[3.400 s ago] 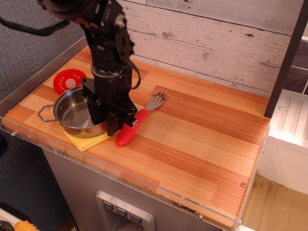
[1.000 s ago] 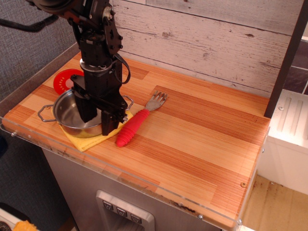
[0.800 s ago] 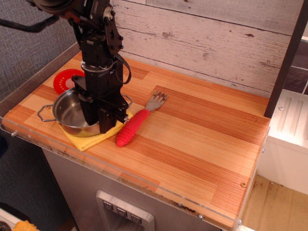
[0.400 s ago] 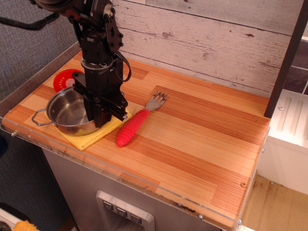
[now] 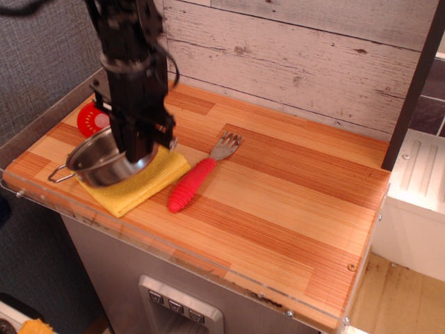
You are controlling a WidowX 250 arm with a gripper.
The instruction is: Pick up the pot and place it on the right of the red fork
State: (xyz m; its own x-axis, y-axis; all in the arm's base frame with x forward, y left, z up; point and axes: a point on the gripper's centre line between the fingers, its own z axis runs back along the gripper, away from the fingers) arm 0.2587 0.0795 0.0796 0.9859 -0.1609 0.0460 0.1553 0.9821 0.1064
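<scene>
Our gripper (image 5: 144, 147) hangs from a black arm at the left end of the counter, its fingers clamped on the right rim of the pot (image 5: 104, 161). The steel pot tilts, its left wire handle low and its right side raised, above a yellow cloth (image 5: 142, 186) that lies near the front left corner.

Nearest us, a grey metal cabinet front (image 5: 132, 271) carries a small panel of buttons (image 5: 179, 309). A clear plastic strip (image 5: 208, 268) runs along the front edge of the wooden countertop (image 5: 292, 209), whose planks show bands of light and reddish wood. The right half of it lies bare.

Just right of the cloth lies the red fork (image 5: 197, 177), handle toward us and silver tines pointing away to the right. The pot is to the fork's left, apart from it. Behind the pot, partly hidden by the arm, a round red disc (image 5: 89, 118) rests on the wood.

Farther back stands a wall of whitewashed, weathered planks (image 5: 299, 56). At the far right, a dark post (image 5: 414, 83) rises beside a white unit (image 5: 417, 202), with pale floor (image 5: 389, 296) below. Grey fabric (image 5: 42, 62) fills the left background.
</scene>
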